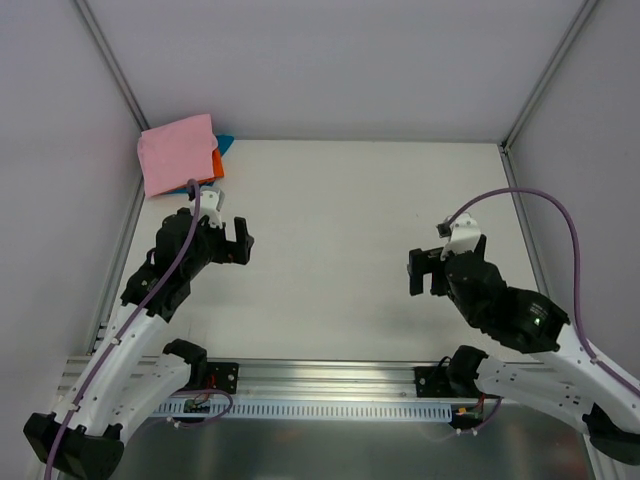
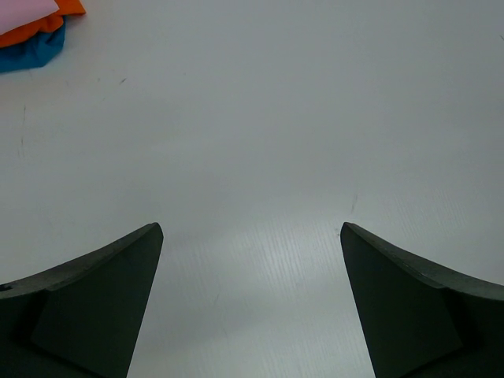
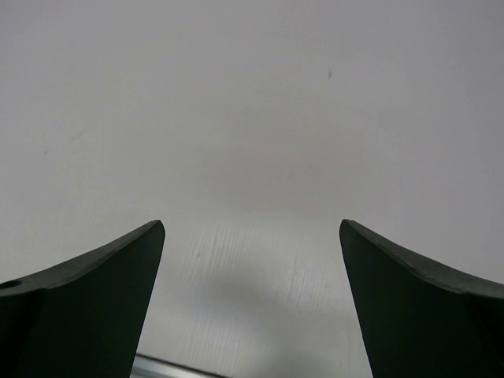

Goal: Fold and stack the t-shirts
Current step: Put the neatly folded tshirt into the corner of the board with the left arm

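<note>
My left arm (image 1: 150, 295) reaches up along the left edge of the table (image 1: 340, 190), and I have the left gripper (image 1: 231, 243) hovering with jaws spread wide, empty. My right arm (image 1: 520, 320) bends in from the right edge, the right gripper (image 1: 424, 270) equally wide, holding nothing.

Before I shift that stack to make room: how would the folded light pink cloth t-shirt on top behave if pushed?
Probably floppy: the light pink cloth t-shirt lies folded flat. Pushed, it would likely bunch or slide over the bright orange t-shirt beneath, not move as a block.
</note>
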`<state>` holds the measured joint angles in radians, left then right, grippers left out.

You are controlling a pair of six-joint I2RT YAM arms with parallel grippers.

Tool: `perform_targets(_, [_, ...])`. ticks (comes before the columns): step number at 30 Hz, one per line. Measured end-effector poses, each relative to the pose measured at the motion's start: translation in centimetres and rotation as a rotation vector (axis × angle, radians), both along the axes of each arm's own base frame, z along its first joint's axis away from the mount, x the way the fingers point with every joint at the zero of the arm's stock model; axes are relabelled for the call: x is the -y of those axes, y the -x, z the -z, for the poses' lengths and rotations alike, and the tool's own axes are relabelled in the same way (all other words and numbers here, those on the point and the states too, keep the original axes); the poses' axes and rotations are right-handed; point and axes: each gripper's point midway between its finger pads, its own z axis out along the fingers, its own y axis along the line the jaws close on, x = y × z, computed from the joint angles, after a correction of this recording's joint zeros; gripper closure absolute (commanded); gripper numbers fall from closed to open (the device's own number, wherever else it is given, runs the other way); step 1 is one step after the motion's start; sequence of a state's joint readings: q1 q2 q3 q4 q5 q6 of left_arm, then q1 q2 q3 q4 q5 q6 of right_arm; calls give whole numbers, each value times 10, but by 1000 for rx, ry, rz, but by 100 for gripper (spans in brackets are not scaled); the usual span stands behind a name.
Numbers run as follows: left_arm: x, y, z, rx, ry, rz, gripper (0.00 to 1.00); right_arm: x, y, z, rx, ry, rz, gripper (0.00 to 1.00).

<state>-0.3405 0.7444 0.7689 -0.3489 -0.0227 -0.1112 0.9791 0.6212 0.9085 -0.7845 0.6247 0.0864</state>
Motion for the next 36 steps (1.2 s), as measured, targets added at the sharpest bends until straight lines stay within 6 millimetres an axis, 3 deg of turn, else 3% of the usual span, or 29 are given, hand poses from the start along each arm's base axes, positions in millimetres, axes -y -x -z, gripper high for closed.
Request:
perform_targets(3, [-2, 0, 2, -1, -5, -8, 1, 3, -19, -22, 87, 105, 27, 0])
perform_targets(9, [-5, 0, 6, -5, -18, -21, 1, 13, -30, -5, 124, 287, 33, 1])
perform_targets(18, [-10, 3, 0, -25, -34, -41, 1, 48, -24, -39, 262, 199, 130, 1])
perform_targets(21, [-14, 2, -31, -2, -44, -56, 1, 49, -24, -38, 261, 203, 132, 0])
perform_targets(26, [-27, 5, -119, 206, -33, -92, 1, 49, -24, -37, 258, 209, 131, 1])
perform_targets(29, [-32, 11, -135, 259, -33, -97, 1, 49, -24, -37, 258, 210, 131, 1])
perform_targets(32, [-28, 7, -123, 240, -40, -82, 1, 48, -25, -37, 256, 217, 129, 1])
perform_targets(36, [-17, -4, -67, 153, -51, -50, 1, 46, -26, -34, 247, 231, 126, 0])
